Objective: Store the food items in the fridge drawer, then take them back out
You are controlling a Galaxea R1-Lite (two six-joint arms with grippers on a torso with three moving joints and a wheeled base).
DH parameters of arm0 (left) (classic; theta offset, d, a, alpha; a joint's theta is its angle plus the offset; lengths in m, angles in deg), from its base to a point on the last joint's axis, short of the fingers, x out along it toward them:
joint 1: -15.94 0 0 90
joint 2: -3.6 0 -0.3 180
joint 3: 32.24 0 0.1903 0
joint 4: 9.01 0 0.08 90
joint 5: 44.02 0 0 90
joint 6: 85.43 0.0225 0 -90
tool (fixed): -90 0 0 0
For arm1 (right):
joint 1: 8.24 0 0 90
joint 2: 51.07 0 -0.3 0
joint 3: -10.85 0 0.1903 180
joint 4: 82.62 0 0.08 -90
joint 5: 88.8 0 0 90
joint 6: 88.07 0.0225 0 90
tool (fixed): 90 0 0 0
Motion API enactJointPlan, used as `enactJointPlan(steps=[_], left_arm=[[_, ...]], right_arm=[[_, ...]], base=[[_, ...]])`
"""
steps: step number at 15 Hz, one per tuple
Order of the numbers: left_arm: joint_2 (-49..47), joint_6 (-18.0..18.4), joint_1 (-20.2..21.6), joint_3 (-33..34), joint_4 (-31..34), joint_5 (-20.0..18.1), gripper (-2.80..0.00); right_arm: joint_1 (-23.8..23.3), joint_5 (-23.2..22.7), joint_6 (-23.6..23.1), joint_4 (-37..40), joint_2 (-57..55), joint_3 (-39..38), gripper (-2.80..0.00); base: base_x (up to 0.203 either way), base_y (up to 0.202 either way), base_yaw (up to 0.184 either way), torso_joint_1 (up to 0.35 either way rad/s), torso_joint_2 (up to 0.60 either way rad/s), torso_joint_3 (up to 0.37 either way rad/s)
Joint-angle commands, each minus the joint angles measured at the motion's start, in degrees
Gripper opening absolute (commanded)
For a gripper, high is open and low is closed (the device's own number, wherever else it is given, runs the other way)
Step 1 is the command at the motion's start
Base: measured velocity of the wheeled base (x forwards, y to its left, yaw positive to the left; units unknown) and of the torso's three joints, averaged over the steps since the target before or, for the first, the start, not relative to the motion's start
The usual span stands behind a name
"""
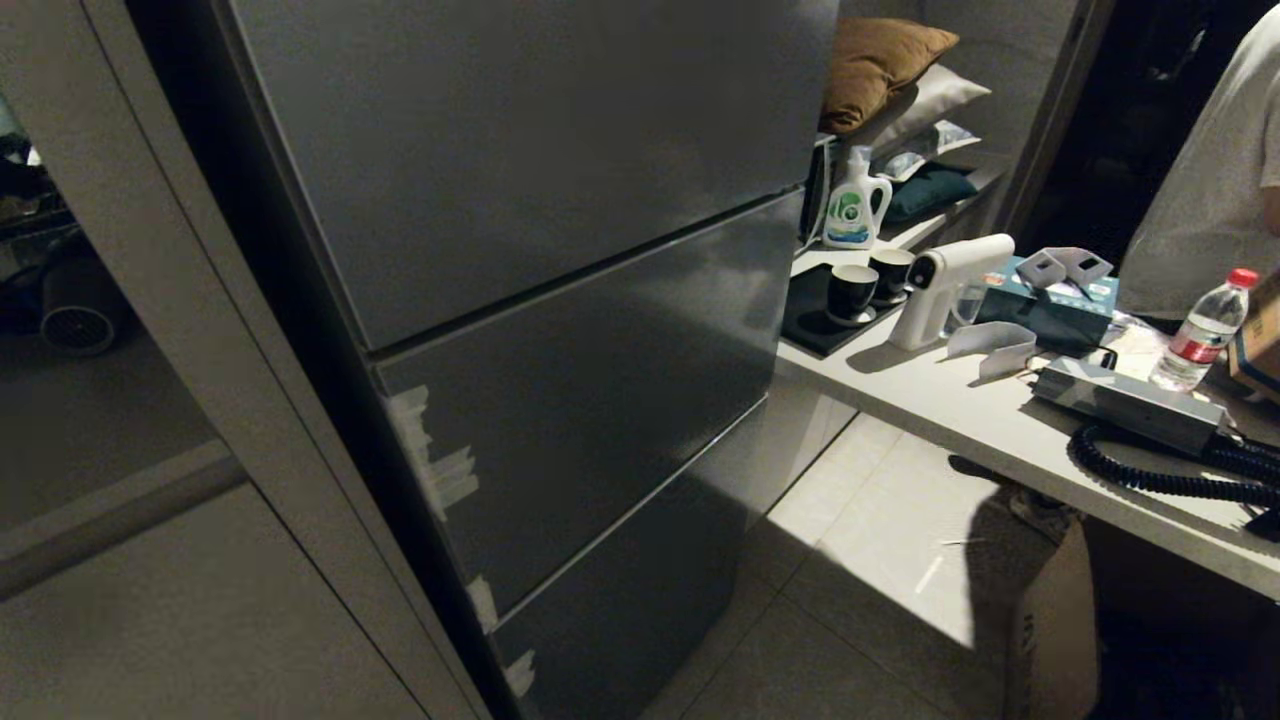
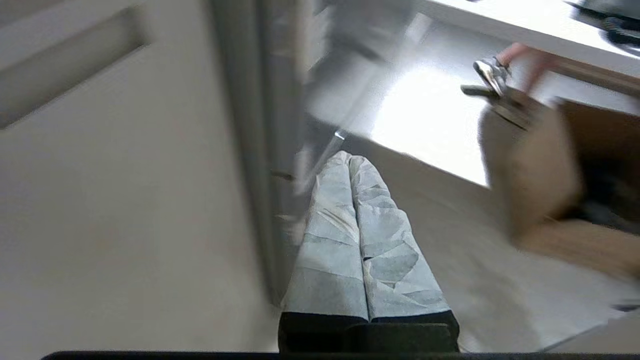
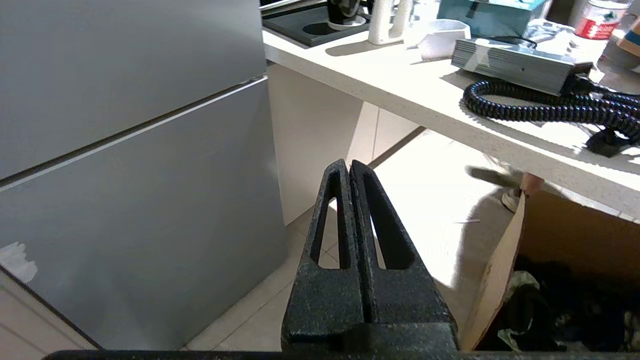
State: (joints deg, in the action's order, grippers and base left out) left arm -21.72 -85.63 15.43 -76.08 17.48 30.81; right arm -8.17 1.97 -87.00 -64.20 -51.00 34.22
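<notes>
The fridge's grey door panels (image 1: 560,300) are closed, hiding the drawer and food. Both pincers, left (image 2: 350,159) and right (image 3: 348,165), are pressed together, empty. A cardboard box (image 3: 505,270) and cluttered table (image 1: 930,400) stand just beside the fridge.

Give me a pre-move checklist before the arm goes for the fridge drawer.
1. Fridge front panels shut, clear drawer not exposed: not ok.
2. Left gripper shut and empty: ok.
3. Right gripper shut and empty: ok.
4. Food items located: cannot tell, none in view.
5. Cardboard box stands on the floor beside the fridge, apart from it: ok.
6. Person at the counter, away from the fridge: ok.
</notes>
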Motion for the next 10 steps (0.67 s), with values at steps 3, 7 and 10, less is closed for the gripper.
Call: enactJointPlan(steps=[3, 7, 10], left_arm=[[-31.7, 0.0, -0.1, -2.9, -17.9, -3.2, -2.8], [-42.4, -0.2, -1.9, -5.2, -34.2, 6.7, -2.8], [-47.1, -0.1, -4.9, -6.0, -39.5, 10.1, -2.8]], right_arm=[[0.0, 0.0, 0.0, -0.1, 0.0, -1.8, -2.8], [0.0, 0.0, 0.0, -0.1, 0.0, -1.8, -2.8], [0.0, 0.0, 0.1, -0.1, 0.0, -1.8, -2.8]], base=[[0.0, 0.0, 0.0, 0.0, 0.0, 0.0], [0.0, 0.0, 0.0, 0.0, 0.0, 0.0], [0.0, 0.0, 0.0, 0.0, 0.0, 0.0]])
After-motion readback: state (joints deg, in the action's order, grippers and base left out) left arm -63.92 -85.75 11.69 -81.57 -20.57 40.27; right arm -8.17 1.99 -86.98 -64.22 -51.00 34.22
